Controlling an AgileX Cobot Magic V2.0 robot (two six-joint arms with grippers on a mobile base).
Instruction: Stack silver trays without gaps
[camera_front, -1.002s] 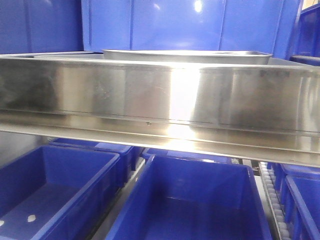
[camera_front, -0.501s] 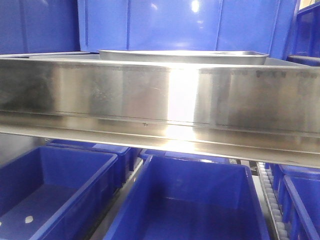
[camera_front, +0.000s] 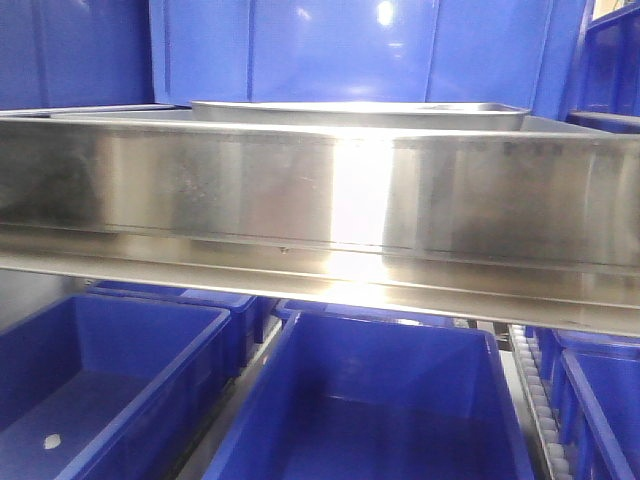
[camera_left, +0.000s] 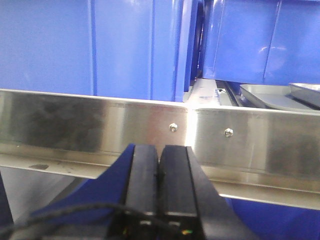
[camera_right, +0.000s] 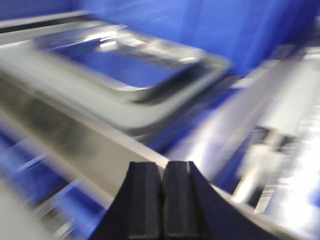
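Both our left hand (camera_left: 160, 170) and right hand (camera_right: 162, 187) are closed and empty; silver trays (camera_front: 360, 113) sit nested on the shelf behind the steel rail (camera_front: 300, 195), above blue bins (camera_front: 370, 410).

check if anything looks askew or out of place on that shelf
The silver trays don't look askew: in the front view they sit level, and the right wrist view, though blurred, shows no clear skew. Nothing spilled or damaged shows.

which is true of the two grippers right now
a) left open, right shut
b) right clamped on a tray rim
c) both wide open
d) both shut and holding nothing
d: the left gripper and the right gripper each show their pads pressed together with nothing between, short of the silver trays.
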